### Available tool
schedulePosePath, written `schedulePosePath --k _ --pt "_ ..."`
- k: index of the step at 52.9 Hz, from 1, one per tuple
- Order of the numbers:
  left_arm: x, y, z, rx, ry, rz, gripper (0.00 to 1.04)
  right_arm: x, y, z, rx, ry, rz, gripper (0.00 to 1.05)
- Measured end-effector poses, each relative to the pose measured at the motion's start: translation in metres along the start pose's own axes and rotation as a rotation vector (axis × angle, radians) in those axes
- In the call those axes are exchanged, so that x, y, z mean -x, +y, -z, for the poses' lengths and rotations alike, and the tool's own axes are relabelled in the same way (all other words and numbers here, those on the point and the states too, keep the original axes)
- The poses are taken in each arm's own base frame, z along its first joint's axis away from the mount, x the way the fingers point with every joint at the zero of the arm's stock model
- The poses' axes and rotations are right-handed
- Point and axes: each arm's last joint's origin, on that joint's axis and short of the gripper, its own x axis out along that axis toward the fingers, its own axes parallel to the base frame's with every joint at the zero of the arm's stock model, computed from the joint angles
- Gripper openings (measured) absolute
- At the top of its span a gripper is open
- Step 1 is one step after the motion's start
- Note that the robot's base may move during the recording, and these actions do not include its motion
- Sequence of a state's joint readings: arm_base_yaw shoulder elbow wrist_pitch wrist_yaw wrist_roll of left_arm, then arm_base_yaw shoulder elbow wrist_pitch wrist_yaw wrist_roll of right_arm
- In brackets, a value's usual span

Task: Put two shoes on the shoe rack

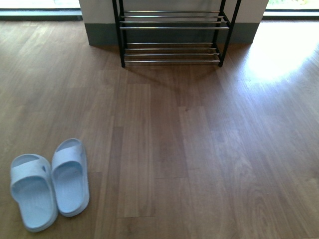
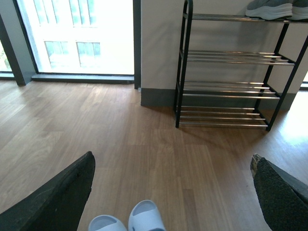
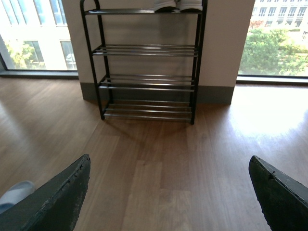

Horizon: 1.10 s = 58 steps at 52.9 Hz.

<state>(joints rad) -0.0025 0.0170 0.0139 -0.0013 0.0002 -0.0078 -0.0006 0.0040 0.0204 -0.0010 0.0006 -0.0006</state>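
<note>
Two pale blue slide sandals lie side by side on the wooden floor at the near left; their toes peek between my left gripper's fingers. The shoe rack stands against the far wall, black-framed with chrome bars. Grey sneakers with white soles rest on its top tier, also seen as sneaker soles in the right wrist view. My left gripper is open above the floor just behind the sandals. My right gripper is open over bare floor, facing the rack. Neither arm shows in the front view.
The rack backs onto a white wall with a grey skirting. Large windows flank it on both sides. One sandal's edge shows beside the right gripper's finger. Sunlight glares on the floor at the far right.
</note>
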Motion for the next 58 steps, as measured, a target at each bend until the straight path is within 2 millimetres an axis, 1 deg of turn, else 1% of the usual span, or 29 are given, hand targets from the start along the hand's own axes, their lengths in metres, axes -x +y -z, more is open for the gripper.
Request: schedulePosePath --k 58 --pt "0.0000 0.0001 -0.0001 0.000 -0.002 -0.001 0.95 0.0000 0.0000 0.0001 0.000 0.000 0.000 0.96"
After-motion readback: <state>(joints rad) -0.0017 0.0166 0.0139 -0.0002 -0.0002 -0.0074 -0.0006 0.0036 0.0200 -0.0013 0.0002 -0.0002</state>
